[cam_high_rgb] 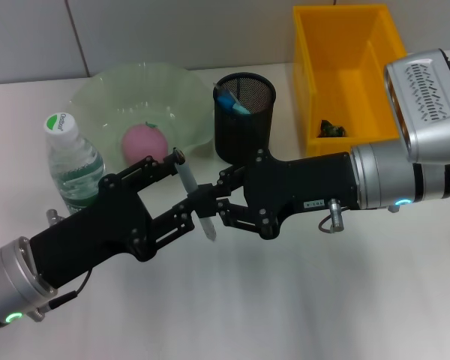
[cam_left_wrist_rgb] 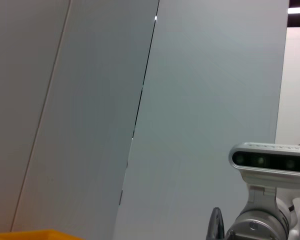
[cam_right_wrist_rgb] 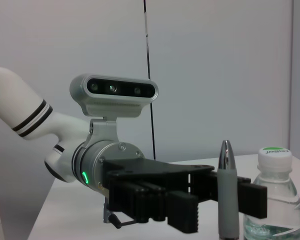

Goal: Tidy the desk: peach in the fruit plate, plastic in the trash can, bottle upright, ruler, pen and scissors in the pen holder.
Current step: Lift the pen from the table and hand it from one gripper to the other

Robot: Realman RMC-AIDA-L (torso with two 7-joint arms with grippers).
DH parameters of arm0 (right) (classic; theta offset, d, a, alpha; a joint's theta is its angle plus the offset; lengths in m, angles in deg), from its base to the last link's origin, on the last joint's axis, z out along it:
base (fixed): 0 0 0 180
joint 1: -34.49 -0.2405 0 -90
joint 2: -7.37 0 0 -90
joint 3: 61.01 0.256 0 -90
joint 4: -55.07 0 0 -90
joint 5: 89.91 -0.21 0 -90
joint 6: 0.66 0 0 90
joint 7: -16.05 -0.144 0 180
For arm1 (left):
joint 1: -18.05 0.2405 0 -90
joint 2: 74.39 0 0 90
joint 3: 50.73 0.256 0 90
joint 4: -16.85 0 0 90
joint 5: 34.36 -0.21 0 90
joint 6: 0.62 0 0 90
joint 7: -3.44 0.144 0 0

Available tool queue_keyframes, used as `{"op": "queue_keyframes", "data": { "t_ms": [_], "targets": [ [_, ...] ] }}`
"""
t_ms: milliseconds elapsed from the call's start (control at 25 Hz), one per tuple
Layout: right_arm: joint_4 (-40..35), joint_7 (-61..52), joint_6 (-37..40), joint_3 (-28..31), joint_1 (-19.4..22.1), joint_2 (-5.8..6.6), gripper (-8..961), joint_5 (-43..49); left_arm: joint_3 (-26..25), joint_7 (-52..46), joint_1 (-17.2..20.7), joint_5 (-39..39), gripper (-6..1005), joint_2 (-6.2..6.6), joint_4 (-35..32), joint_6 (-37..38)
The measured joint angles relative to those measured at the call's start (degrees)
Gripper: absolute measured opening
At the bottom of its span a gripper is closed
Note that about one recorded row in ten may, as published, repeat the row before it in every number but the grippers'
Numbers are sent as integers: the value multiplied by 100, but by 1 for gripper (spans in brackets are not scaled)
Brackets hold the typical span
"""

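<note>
Above the table's middle, a grey pen (cam_high_rgb: 195,196) with a silver tip (cam_right_wrist_rgb: 226,192) stands between both grippers. My right gripper (cam_high_rgb: 208,204) comes in from the right and is shut on the pen's middle. My left gripper (cam_high_rgb: 189,181) reaches in from the lower left, open, one finger (cam_right_wrist_rgb: 184,219) apart from the pen. The pink peach (cam_high_rgb: 144,142) lies in the green fruit plate (cam_high_rgb: 135,75). The bottle (cam_high_rgb: 71,161) stands upright at the left. A black mesh pen holder (cam_high_rgb: 244,124) holds blue items (cam_high_rgb: 232,101). Dark crumpled plastic (cam_high_rgb: 331,129) lies in the yellow trash can (cam_high_rgb: 345,45).
The plate, the pen holder and the trash can line the table's far side against a grey wall. The bottle (cam_right_wrist_rgb: 272,200) stands close behind the left arm. White tabletop (cam_high_rgb: 300,300) lies below both arms.
</note>
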Motion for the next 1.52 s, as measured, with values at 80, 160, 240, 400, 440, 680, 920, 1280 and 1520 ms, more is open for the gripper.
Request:
{"op": "queue_keyframes", "data": {
  "t_ms": [80, 160, 240, 400, 440, 680, 920, 1280, 1520],
  "targets": [
    [0, -2, 0, 0, -2, 0, 140, 3, 10, 0, 0, -1, 638, 0, -9, -12],
    [-1, -17, 0, 1, -5, 0, 140, 25, 13, 1, 1, -2, 628, 0, -13, -22],
    [-8, -45, 0, 2, -5, 0, 141, 59, 13, 1, 1, -2, 613, 0, -13, -22],
    [-18, -74, 1, -4, -11, 0, 141, 98, 13, 1, 6, -6, 579, 0, -29, -36],
    [-18, -74, 1, -4, -11, 0, 141, 98, 13, 1, 6, -6, 567, 0, -29, -36],
    [-33, -90, -3, -7, -14, 1, 142, 142, 9, 1, -8, -6, 499, 0, -37, -78],
    [-36, -95, -7, -7, -15, 8, 142, 143, 9, 1, -8, -5, 430, 0, -41, -98],
    [-50, -128, -8, -7, -24, 14, 143, 151, 56, 1, -16, -5, 280, 0, -50, -128],
    [-53, -147, 0, -7, -22, 18, 144, 164, 59, 1, -18, 1, 210, 0, -59, -180]
  ]
}}
